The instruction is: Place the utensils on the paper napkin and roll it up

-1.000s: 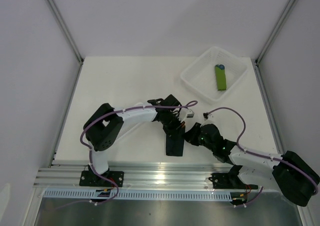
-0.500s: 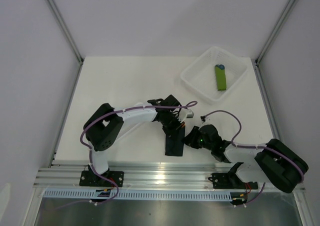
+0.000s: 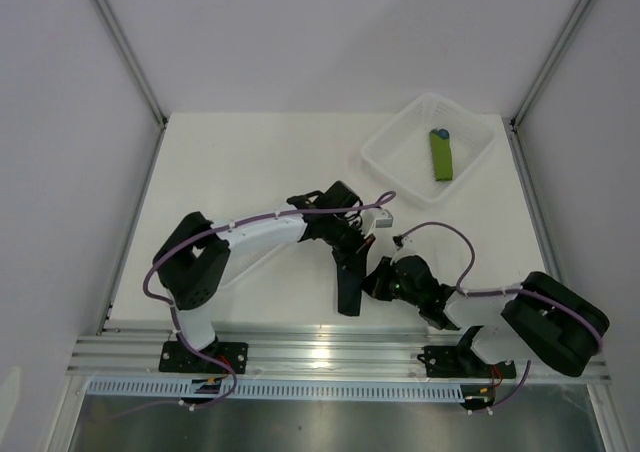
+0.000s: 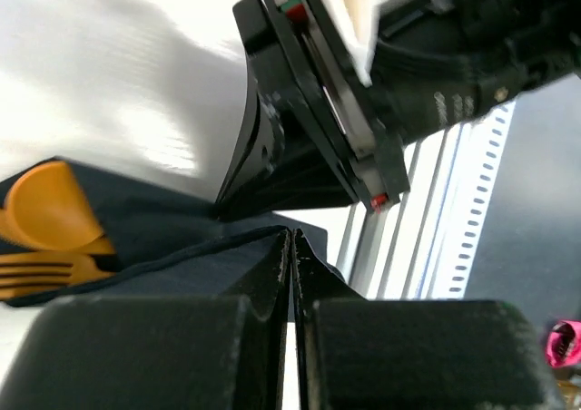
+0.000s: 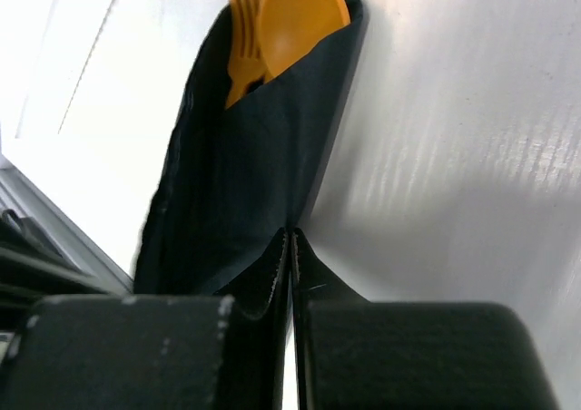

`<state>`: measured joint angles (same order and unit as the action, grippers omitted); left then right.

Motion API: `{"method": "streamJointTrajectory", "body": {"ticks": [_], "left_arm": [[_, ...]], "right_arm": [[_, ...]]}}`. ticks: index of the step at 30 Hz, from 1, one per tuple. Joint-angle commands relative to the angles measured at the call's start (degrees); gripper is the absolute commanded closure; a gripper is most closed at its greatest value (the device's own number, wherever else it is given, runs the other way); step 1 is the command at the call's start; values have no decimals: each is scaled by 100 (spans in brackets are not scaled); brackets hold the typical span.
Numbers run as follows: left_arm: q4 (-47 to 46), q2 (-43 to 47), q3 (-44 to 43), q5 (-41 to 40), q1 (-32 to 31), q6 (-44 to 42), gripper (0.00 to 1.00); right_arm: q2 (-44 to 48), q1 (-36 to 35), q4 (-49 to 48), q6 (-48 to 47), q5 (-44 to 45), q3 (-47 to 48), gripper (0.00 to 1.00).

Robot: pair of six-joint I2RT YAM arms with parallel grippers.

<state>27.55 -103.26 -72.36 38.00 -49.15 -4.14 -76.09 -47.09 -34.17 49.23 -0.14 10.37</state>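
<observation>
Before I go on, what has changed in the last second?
The right gripper slid left, its elbow pulled in; the arm of the left gripper shifted its elbow left. Both pinch the napkin, now folded narrower over the utensils. The tray and green bundle stayed put.

The left arm (image 3: 258,234) and right arm (image 3: 470,312) are alike: white tubular links between bulky black joint housings, each on a black base plate (image 3: 205,355). A purple cable (image 3: 440,226) runs along each arm (held by small white ties). The fingers (image 5: 127,356) are matte black blocks with faintly scuffed edges.
</observation>
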Motion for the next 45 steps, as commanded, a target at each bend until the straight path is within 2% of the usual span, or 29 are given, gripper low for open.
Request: {"method": "streamJointTrajectory", "body": {"ticks": [1, 6, 10, 18, 22, 26, 32, 38, 42, 45], "left_arm": [[-294, -141, -112, 585, -60, 194, 99], [-495, -623, -279, 551, -95, 361, 99], [-733, -809, -323, 788, -95, 695, 99], [-971, -862, -95, 736, -95, 836, 99], [-962, -915, 2, 621, -86, 810, 99], [-927, -897, 11, 542, -86, 784, 99], [-848, -976, -33, 419, -60, 757, 99], [-813, -897, -24, 445, -51, 748, 99], [-786, -845, -33, 436, -42, 722, 99], [-786, -853, -42, 445, -25, 731, 99]], "right_arm": [[428, -204, 543, -248, 743, 185, 100], [745, -546, 965, -142, 1437, 211, 100], [588, -687, 860, -63, 1473, 220, 100], [297, -731, 473, -1, 1350, 237, 100], [568, -731, 981, 77, 1411, 307, 91], [1340, -626, 2008, 174, 1500, 343, 84], [1949, -283, 2423, 87, 850, 237, 74], [2072, -257, 2205, 192, 411, -70, 73], [2291, -563, 1950, -35, 365, -167, 85], [2617, -793, 1915, -351, 349, -184, 89]]}}
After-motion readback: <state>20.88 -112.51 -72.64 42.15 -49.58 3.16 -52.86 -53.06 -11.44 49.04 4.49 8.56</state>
